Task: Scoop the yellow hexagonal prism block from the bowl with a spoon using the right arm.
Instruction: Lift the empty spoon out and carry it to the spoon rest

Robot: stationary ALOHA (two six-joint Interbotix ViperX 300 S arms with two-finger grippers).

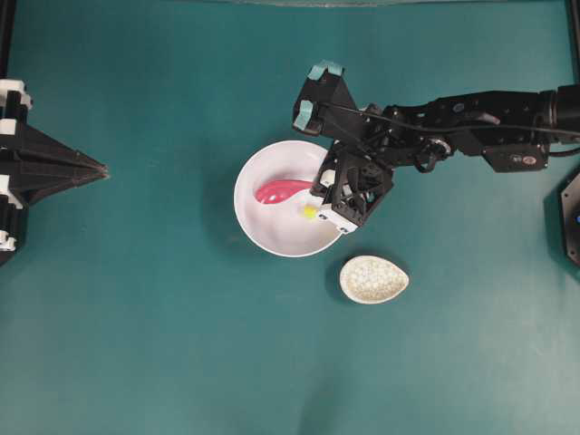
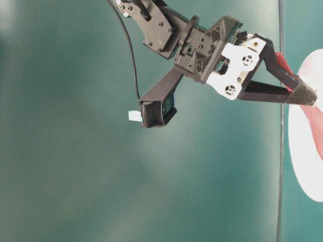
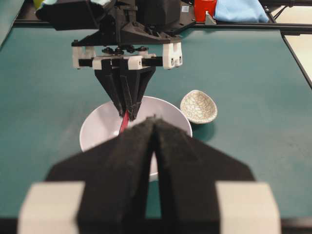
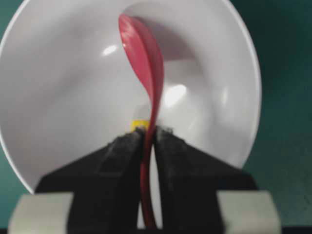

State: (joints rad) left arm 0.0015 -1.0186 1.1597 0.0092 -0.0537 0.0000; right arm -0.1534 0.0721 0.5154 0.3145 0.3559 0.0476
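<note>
At the far left of the overhead view the left claw (image 1: pixel 91 169) lies pinched together, holding nothing, over the teal surface (image 1: pixel 154 344). Mid-frame sits the white bowl (image 1: pixel 263 228), the pink-red spoon (image 1: pixel 283 190) lying inside it, scoop pointing left. The right claw (image 4: pixel 150 139) is clamped on the spoon's handle (its fingers reach in over the bowl's right rim). The yellow hexagonal prism block (image 1: pixel 309 212) rests in the bowl just beside that claw. Right and below stands a small speckled dish (image 1: pixel 373 279).

Right tool (image 4: pixel 149 139) pinched closed, angled downward, left tool (image 3: pixel 154 127) apparently closed, level.
</note>
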